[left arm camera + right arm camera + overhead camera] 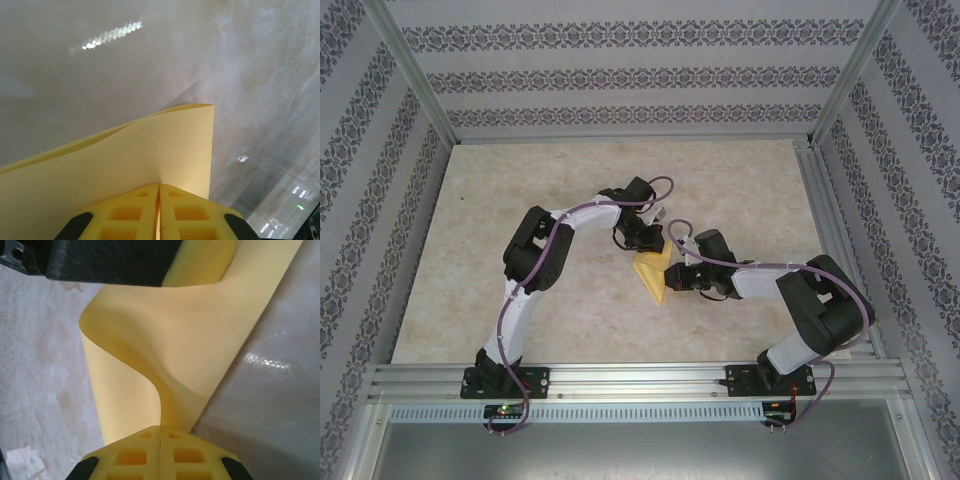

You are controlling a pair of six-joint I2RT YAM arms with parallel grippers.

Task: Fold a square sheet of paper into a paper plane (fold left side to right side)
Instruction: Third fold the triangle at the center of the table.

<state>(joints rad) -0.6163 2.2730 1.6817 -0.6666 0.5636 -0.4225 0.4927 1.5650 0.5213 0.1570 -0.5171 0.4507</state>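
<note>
The yellow-orange square sheet of paper (651, 272) hangs bent between both grippers over the middle of the table. My left gripper (653, 243) is nearly shut on its far edge; in the left wrist view the sheet (125, 160) spreads out from between the nearly closed yellow fingers (127, 212). My right gripper (672, 281) is shut on the near right edge; in the right wrist view the sheet (165, 345) curls up in an S-bend from the closed fingers (132, 455) toward the left gripper's yellow finger (200, 262). No folded paper plane is in view.
The beige marbled table (520, 200) is ringed by an aluminium frame (640, 380) and patterned walls. The left arm (535, 260) bends in from the left, the right arm (810, 300) from the right; their wrists nearly meet mid-table.
</note>
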